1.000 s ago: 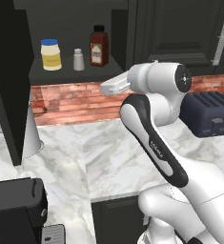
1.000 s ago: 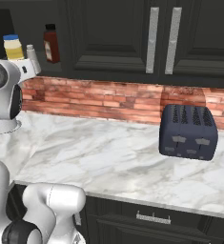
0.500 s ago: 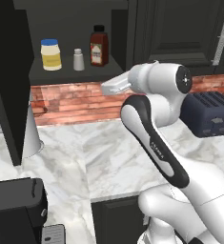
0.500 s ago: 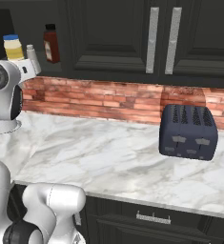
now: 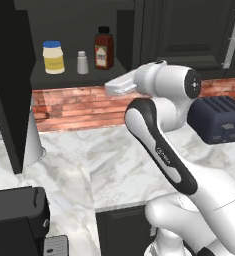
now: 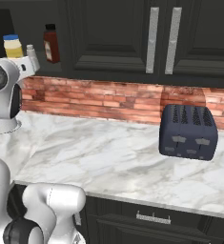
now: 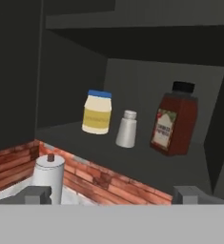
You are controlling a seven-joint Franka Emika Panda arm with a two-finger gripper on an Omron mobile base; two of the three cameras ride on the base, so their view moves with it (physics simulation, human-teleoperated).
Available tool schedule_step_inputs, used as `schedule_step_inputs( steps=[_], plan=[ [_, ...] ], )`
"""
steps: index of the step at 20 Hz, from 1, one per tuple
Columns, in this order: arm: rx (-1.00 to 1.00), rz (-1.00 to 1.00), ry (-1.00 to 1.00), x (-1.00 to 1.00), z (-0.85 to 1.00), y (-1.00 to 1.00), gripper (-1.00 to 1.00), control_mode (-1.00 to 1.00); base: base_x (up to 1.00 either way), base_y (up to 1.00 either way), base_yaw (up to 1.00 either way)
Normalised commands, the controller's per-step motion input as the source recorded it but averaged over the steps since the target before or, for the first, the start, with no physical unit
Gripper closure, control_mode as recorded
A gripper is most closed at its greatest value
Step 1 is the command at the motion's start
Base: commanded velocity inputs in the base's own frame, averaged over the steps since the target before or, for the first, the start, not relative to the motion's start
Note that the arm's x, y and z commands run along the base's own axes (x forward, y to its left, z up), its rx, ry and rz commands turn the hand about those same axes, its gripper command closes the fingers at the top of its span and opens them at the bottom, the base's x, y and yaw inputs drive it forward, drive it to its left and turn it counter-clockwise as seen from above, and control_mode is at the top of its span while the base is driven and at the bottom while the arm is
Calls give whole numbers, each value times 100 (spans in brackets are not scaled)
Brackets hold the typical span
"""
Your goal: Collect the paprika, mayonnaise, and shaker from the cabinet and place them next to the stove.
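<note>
Facing the open gripper (image 7: 111,196): shelved shaker (image 7: 127,128), apart.

Matt black, red brick, veined marble around me.
My desk (image 5: 114,165) is smooth glossy marble; cabinet (image 7: 132,52) matt black; the paprika (image 7: 174,121) upper right looks like glossy plastic; toaster (image 6: 188,132) dull dark, lower right.

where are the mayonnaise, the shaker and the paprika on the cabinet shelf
mayonnaise (image 7: 96,116): hand view, on the yellow jar body below the blue lid.
shaker (image 7: 126,131): hand view, on its pale body.
paprika (image 7: 173,126): hand view, on the red-brown bottle body beside its label.
</note>
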Motion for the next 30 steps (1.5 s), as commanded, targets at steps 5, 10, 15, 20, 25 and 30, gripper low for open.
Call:
schedule_step_inputs(
  steps=[5,10,15,20,25,30],
  plan=[
    [0,-1,0,14,8,48,-100,-100,0,0,0],
    [-2,0,5,13,0,24,-100,-100,0,0,0],
    [11,0,9,38,-1,-8,-100,-100,0,0,0],
    [11,0,6,41,6,-4,-100,-100,0,0,0],
    [2,-1,5,26,1,0,-100,-100,0,0,0],
    [0,0,7,27,0,0,-100,-100,0,0,0]
  ],
)
